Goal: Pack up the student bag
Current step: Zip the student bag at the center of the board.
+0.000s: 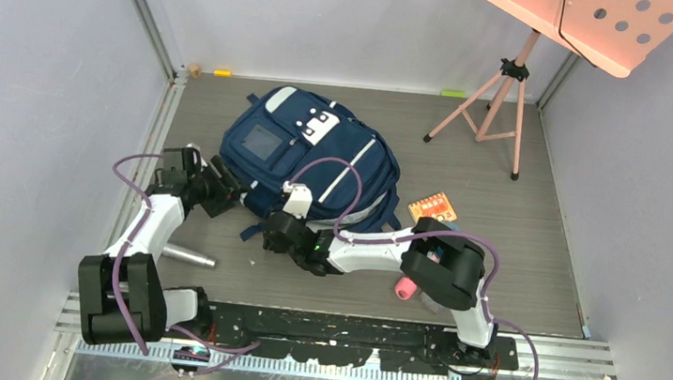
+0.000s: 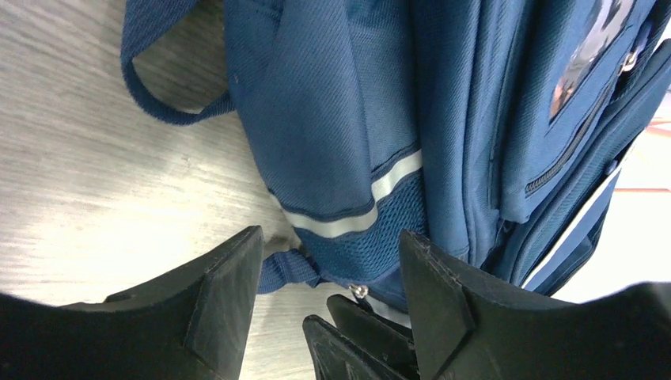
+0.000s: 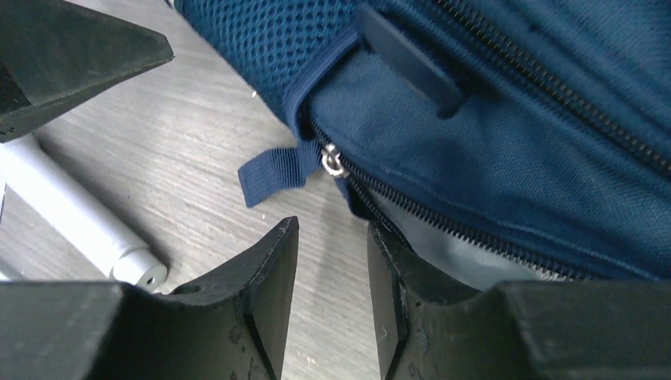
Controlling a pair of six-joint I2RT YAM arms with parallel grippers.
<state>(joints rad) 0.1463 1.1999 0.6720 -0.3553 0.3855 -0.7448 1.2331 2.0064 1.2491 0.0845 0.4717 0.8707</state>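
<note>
The student bag [image 1: 317, 155] is a navy backpack with pale stripes, lying flat on the table. Both grippers meet at its near left corner. My left gripper [image 1: 230, 194] is open; in the left wrist view the bag's mesh corner [image 2: 372, 237] and a strap tab [image 2: 281, 269] lie between its fingers [image 2: 221, 293], the left finger clear of the fabric. My right gripper [image 1: 273, 232] is open, with only bare table in its gap [image 3: 332, 226]. Its right finger [image 3: 396, 277] rests against the part-open zipper, where grey lining [image 3: 443, 253] shows below the zipper pull [image 3: 332, 161].
A silver cylinder [image 1: 186, 254] lies by the left arm, seen white in the right wrist view [image 3: 79, 214]. A pink object [image 1: 405, 290] and an orange card [image 1: 432, 207] lie right of the bag. A pink music stand [image 1: 513, 86] stands at the back right.
</note>
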